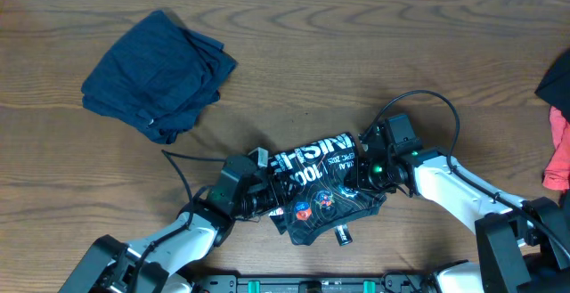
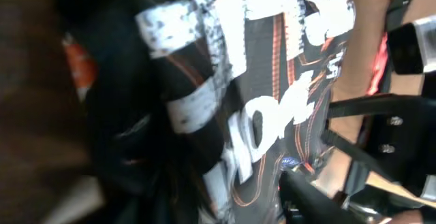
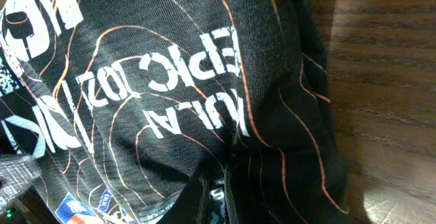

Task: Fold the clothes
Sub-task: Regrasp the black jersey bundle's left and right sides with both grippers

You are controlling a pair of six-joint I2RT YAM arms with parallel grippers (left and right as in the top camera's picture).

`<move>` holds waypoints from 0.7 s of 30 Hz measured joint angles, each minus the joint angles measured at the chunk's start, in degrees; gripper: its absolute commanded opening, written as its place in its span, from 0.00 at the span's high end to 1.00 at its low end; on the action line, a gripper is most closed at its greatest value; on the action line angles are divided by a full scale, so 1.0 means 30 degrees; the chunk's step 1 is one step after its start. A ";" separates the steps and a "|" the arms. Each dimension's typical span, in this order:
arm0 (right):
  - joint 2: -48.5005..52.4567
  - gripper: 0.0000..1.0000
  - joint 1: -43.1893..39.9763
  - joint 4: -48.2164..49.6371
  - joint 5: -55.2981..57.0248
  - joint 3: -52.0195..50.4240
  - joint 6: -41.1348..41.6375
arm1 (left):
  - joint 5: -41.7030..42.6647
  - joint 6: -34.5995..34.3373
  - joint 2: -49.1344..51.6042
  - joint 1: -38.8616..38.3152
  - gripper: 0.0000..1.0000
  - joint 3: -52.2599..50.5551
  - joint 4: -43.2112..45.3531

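The clothes (image 1: 321,182), a black jersey with thin orange lines and big white lettering, lie folded in a broad, fairly flat piece near the table's front edge. My left gripper (image 1: 264,191) is at the jersey's left end. In the left wrist view the jersey (image 2: 259,81) fills the space between its fingers, one dark finger (image 2: 306,190) shows at the lower right, and the jaws stand apart around the cloth. My right gripper (image 1: 363,168) is at the jersey's right end. In the right wrist view its fingers (image 3: 197,193) are pinched together on a fold of the jersey (image 3: 170,81).
A folded dark blue garment (image 1: 160,75) lies at the back left of the wooden table (image 1: 356,44). Black cloth (image 1: 557,79) and pink-red cloth (image 1: 559,155) sit at the right edge. A black cable (image 1: 419,97) loops over my right arm.
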 measured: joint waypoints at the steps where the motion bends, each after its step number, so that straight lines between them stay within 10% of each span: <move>1: 0.0000 0.91 0.0000 0.0000 0.0000 0.0000 0.0000 | 0.0015 0.0233 0.0000 0.0000 0.30 0.0015 0.0109; 12: 0.0015 0.91 0.0000 0.0000 0.0000 0.0000 0.0000 | -0.0044 0.2346 0.1348 -0.0335 0.29 0.1443 0.0007; 21: 0.0015 0.91 0.0000 0.0000 0.0000 0.0000 0.0022 | 0.0495 0.4452 0.3308 -0.0408 0.94 0.3147 -0.1617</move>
